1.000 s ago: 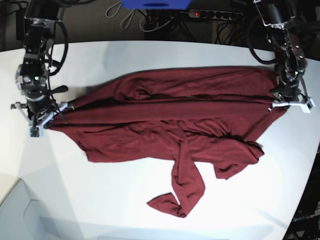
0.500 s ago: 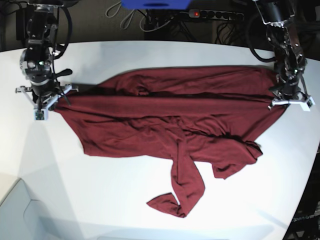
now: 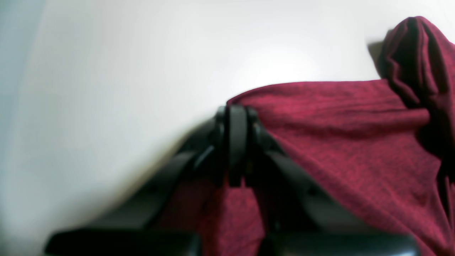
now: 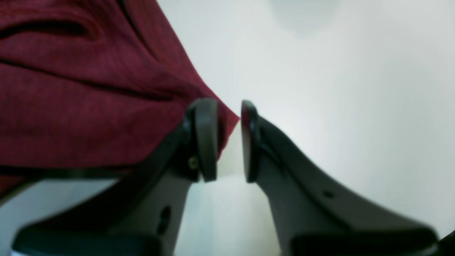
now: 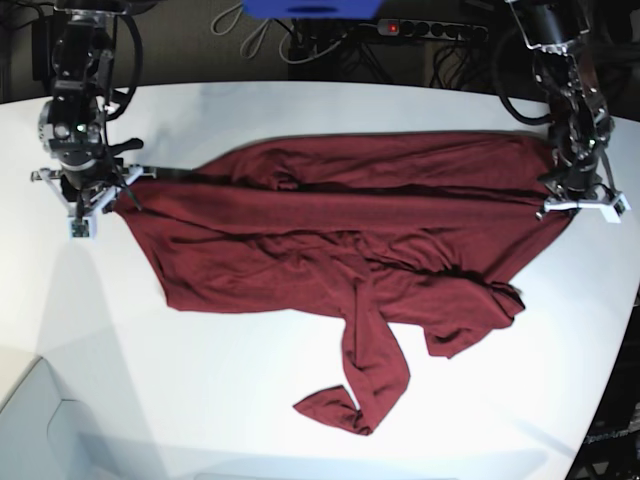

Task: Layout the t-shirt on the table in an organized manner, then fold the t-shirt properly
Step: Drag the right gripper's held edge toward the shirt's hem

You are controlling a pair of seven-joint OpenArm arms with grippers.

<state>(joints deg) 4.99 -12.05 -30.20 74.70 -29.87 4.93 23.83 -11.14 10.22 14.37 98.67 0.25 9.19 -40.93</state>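
T-shirt (image 5: 340,250) across white table (image 5: 300,400)

Both wrist views are soft with blur. In the left wrist view, the left gripper (image 3: 236,149) covers the fold of the t-shirt (image 3: 355,142) it pinches, and the cloth runs off the right and bottom edges. The right wrist view crops the shirt at top and left (only a corner shows by the right gripper (image 4: 229,140)). In the base view, the table (image 5: 300,110) is cut off at the sides and bottom.
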